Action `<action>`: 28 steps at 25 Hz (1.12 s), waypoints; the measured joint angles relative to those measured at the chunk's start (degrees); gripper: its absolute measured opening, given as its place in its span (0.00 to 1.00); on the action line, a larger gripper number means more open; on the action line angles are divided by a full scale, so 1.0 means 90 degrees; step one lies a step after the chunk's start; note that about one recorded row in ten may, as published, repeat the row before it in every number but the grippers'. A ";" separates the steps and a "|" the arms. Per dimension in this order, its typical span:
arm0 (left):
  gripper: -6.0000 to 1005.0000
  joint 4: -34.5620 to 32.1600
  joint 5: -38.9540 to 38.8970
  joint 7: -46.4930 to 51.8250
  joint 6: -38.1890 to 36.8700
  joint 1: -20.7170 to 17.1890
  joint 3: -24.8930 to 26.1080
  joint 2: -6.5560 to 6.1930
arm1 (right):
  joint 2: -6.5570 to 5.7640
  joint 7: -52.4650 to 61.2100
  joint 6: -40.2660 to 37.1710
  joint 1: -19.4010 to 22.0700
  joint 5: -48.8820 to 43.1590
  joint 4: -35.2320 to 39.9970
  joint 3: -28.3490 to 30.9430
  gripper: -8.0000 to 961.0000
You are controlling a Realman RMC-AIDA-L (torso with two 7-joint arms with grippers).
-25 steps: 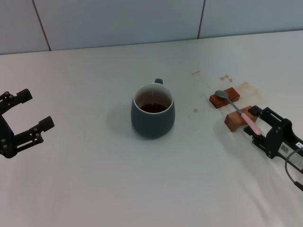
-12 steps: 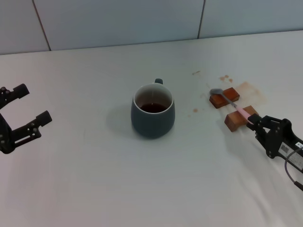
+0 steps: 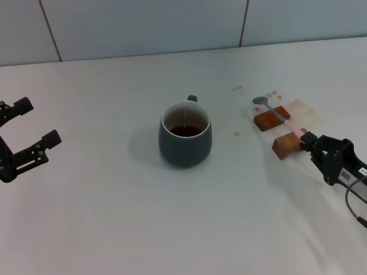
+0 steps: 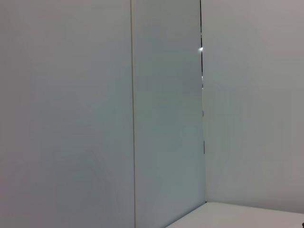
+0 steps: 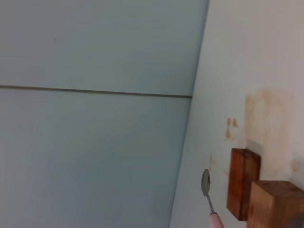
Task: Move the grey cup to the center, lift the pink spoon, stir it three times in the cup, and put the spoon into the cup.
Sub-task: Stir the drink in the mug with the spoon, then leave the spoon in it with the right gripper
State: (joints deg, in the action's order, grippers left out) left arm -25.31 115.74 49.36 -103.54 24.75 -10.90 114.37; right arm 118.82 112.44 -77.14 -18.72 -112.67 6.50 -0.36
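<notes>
Pink spoon (image 3: 279, 114) in closed right pincer (image 3: 310, 142) (handle end), lifted

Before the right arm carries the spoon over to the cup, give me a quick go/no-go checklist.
1. Grey cup at mid-table, upright: ok.
2. Right pincer shut on the pink spoon at the handle end: ok.
3. Spoon clear of the wooden blocks: not ok, shaft crosses above them, gap cannot be told.
4. Bare table between blocks and cup: ok.
5. Left pincer open, at the table's left edge, apart from the cup: ok.
6. Cup mouth open, dark liquid low inside: ok.
</notes>
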 joint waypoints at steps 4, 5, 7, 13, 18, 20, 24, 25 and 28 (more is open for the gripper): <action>0.86 0.0000 0.0000 -0.0002 0.0006 0.0004 0.0000 0.0020 | -0.0001 -0.0886 -0.0188 -0.0012 0.0048 0.0090 0.0071 0.12; 0.86 0.0000 0.0000 -0.0007 0.0015 0.0003 0.0000 0.0037 | -0.0001 -0.0886 -0.0188 -0.0012 0.0048 0.0090 0.0071 0.12; 0.86 0.0000 0.0000 -0.0029 0.0034 -0.0004 0.0000 0.0074 | 0.0000 -0.1608 -0.0359 -0.0063 0.0116 0.0258 0.0161 0.12; 0.86 0.0002 -0.0062 -0.0053 0.0048 -0.0053 0.0000 0.0194 | -0.0027 -0.3990 -0.1115 -0.0287 0.0628 0.0820 0.0299 0.12; 0.86 0.0010 -0.0174 -0.0055 0.0068 -0.0079 0.0001 0.0353 | -0.0059 -0.5516 -0.1885 -0.0498 0.0828 0.1296 0.0344 0.12; 0.86 0.0052 -0.0231 -0.0056 0.0078 -0.0081 0.0006 0.0395 | -0.0059 -0.5905 -0.2212 -0.0609 0.0870 0.1561 0.0322 0.12; 0.86 0.0308 -0.0405 -0.0106 0.0110 -0.0084 0.0011 0.0396 | -0.0129 -0.6102 -0.2939 -0.0925 0.0864 0.2341 0.0086 0.12; 0.86 0.0308 -0.0405 -0.0106 0.0110 -0.0084 0.0011 0.0396 | -0.0129 -0.6102 -0.2939 -0.0925 0.0864 0.2341 0.0086 0.12; 0.86 0.0336 -0.0430 -0.0112 0.0124 -0.0085 0.0011 0.0405 | -0.0175 -0.5848 -0.3160 -0.1127 0.0929 0.2836 -0.0210 0.12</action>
State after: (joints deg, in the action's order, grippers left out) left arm -22.28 111.87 48.35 -102.42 23.99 -10.80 118.01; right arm 117.25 59.81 -105.58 -28.86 -104.31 32.03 -2.25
